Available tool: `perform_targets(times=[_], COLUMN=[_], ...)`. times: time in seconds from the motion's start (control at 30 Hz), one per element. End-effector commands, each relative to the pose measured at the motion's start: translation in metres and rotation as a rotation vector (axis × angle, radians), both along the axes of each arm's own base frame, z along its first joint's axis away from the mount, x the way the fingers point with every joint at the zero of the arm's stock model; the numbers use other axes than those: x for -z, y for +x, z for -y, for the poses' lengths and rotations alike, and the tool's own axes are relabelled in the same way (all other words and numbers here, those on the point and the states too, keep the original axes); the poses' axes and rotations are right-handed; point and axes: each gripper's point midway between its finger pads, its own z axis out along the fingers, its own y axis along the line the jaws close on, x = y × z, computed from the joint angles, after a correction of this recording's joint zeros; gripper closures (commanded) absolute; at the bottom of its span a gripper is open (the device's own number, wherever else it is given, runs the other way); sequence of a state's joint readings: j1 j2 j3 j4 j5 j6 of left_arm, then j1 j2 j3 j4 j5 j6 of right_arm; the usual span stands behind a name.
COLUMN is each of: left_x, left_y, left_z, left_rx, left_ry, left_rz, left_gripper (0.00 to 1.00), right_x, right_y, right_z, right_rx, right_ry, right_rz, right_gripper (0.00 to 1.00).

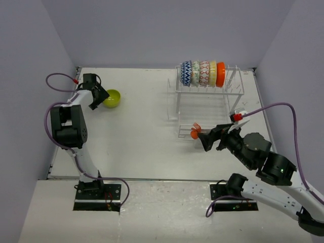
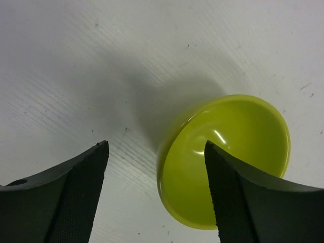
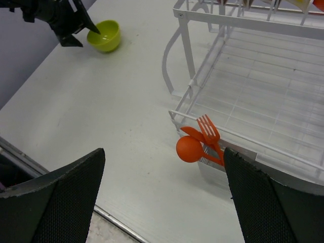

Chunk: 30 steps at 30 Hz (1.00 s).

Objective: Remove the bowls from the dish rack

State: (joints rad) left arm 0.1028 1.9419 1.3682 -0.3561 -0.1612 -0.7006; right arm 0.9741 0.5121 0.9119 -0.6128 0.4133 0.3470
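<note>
Your lime bowl (image 1: pixel 112 98) sits mouth-up on the surface (image 1: pixel 142 136), well left of the rack (image 1: pixel 202 109), with the left gripper (image 1: pixel 101 98) parted astride its rim. Five bowls (image 1: pixel 203 74) stand on edge atop the rack. The right gripper (image 1: pixel 211 137) gapes wide at the rack's near side.

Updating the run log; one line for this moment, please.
left fingers: open, at lime-green bowl on table | right fingers: open, empty, near orange utensils | dish rack: five bowls in top row

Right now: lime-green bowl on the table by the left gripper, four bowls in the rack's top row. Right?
Not quite: the top external view shows five bowls in the top row of the dish rack, not four. The lime-green bowl does sit on the table by the left gripper.
</note>
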Motion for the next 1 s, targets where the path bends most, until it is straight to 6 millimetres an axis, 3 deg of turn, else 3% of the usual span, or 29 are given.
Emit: perform_targets(times=[0.0, 0.07, 0.1, 0.13, 0.17, 0.23, 0.27, 0.3, 0.33, 0.37, 0.4, 0.43, 0.47, 0.5, 0.53, 0.57, 0.63, 0.7, 0.73, 0.77, 0.87, 0.97], left_x=[-0.038, -0.061, -0.069, -0.077, -0.111, -0.139, -0.185, -0.218, -0.236, -0.247, -0.237, -0.255, -0.248, -0.236, -0.248, -0.237, -0.246, -0.241, -0.253, -0.251, -0.228, -0.221], left_y=[0.007, 0.006, 0.000, -0.004, -0.005, -0.023, -0.040, -0.042, -0.071, -0.084, -0.101, -0.124, -0.139, -0.152, -0.170, -0.181, -0.204, -0.217, -0.229, -0.232, -0.233, -0.232], left_z=[-0.007, -0.006, -0.006, -0.006, -0.006, 0.003, 0.011, 0.030, 0.052, 0.063, 0.076, 0.086, 0.092, 0.096, 0.099, 0.098, 0.096, 0.098, 0.101, 0.101, 0.088, 0.095], left_rx=[-0.040, -0.049, -0.053, -0.057, -0.058, -0.029, -0.003, 0.113, 0.203, 0.275, 0.331, 0.378, 0.422, 0.450, 0.483, 0.519, 0.527, 0.531, 0.545, 0.543, 0.481, 0.513], left_ry=[0.020, 0.015, 0.014, 0.013, 0.017, -0.009, -0.013, -0.033, -0.040, -0.018, -0.023, 0.000, 0.034, 0.043, 0.066, 0.103, 0.158, 0.174, 0.194, 0.199, 0.247, 0.224], left_rz=[0.107, 0.154, 0.151, 0.151, 0.208, 0.231, 0.342, 0.480, 0.578, 0.626, 0.609, 0.661, 0.634, 0.616, 0.670, 0.641, 0.687, 0.720, 0.798, 0.812, 0.766, 0.727], left_gripper=[0.22, 0.16, 0.12, 0.03, 0.00, 0.00, 0.00, 0.00, 0.00, 0.00, 0.00, 0.00, 0.00, 0.00, 0.00, 0.00, 0.00, 0.00, 0.00, 0.00, 0.00, 0.00], right_x=[-0.008, -0.019, -0.024, -0.027, -0.039, -0.062, -0.070, -0.069, -0.092, -0.098, -0.108, -0.112, -0.113, -0.114, -0.111, -0.113, -0.104, -0.103, -0.103, -0.102, -0.095, -0.082], right_y=[0.011, 0.023, 0.024, 0.037, 0.042, 0.061, 0.068, 0.087, 0.083, 0.087, 0.098, 0.102, 0.114, 0.121, 0.133, 0.142, 0.151, 0.155, 0.155, 0.157, 0.168, 0.176], right_z=[0.000, 0.007, -0.001, 0.011, 0.012, 0.014, 0.015, 0.024, 0.016, 0.018, 0.028, 0.030, 0.045, 0.050, 0.051, 0.065, 0.071, 0.079, 0.079, 0.080, 0.084, 0.088], right_rx=[0.031, 0.065, 0.013, 0.067, 0.064, 0.054, 0.053, 0.093, 0.016, 0.005, 0.035, 0.028, 0.079, 0.080, 0.046, 0.071, 0.066, 0.076, 0.062, 0.057, 0.028, 0.003], right_ry=[0.026, 0.055, 0.070, 0.075, 0.091, 0.105, 0.113, 0.111, 0.149, 0.164, 0.178, 0.187, 0.194, 0.205, 0.235, 0.252, 0.272, 0.269, 0.262, 0.258, 0.280, 0.340], right_rz=[0.012, 0.031, 0.037, 0.040, 0.054, 0.061, 0.061, 0.030, 0.050, 0.045, 0.054, 0.054, 0.046, 0.032, -0.018, -0.026, -0.061, -0.029, -0.022, -0.016, -0.039, -0.053], right_gripper=[0.01, 0.01, 0.01, 0.01, 0.01, 0.01, 0.01, 0.01, 0.01, 0.01, 0.01, 0.01, 0.01, 0.01, 0.02, 0.04, 0.05, 0.04, 0.04, 0.04, 0.07, 0.08])
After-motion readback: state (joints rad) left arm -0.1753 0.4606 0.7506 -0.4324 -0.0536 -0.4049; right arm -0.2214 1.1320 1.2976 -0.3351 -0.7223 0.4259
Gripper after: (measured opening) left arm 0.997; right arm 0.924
